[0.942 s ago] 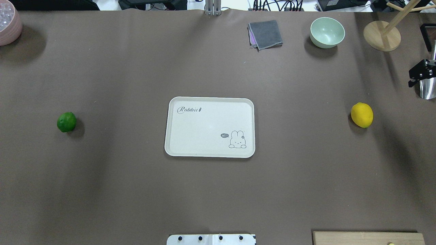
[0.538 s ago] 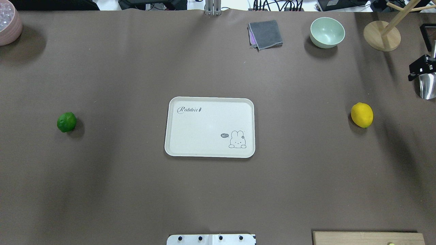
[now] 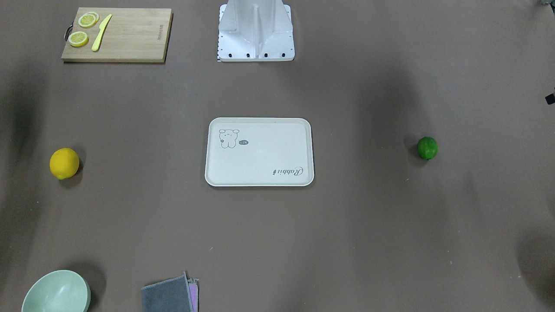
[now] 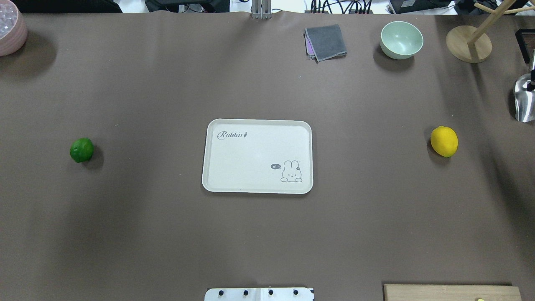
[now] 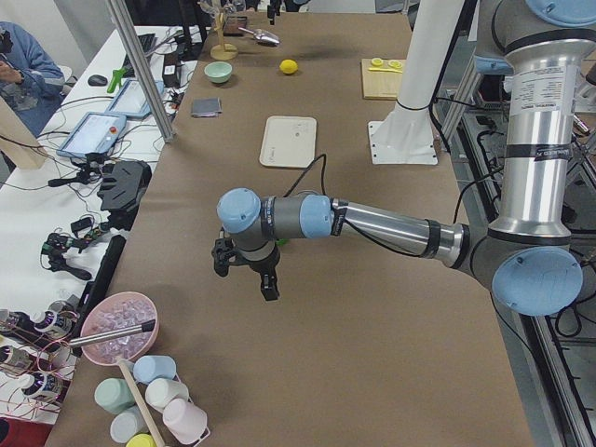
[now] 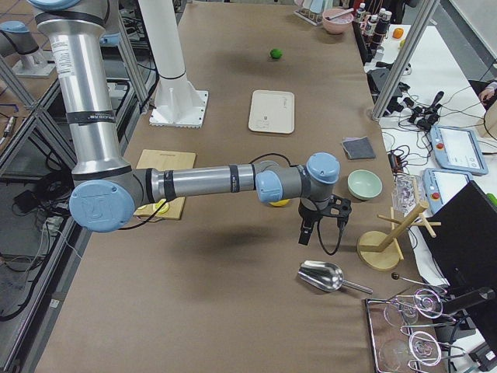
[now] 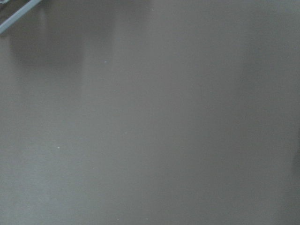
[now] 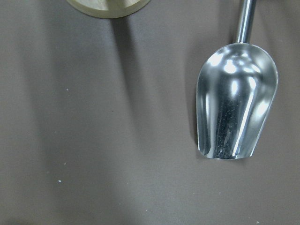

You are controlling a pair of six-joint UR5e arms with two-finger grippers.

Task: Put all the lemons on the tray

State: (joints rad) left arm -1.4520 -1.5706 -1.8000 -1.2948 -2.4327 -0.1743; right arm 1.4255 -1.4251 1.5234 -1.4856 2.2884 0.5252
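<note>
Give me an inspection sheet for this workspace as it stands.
Surface: brown cover, a few pale specks.
Job's things: yellow lemon and green lemon lie on the cover, either side of the tray; tray holds nothing.
Clutter: bowl, cloth, stand, scoop, board with slices and knife, pink bowl.
Grippers: left gripper and right gripper hang over the cover, clear of both lemons; whether the fingers are open or shut cannot be told.
Cables: left cable, right cable, at the wrists.
Surroundings: operator, tablets.
</note>
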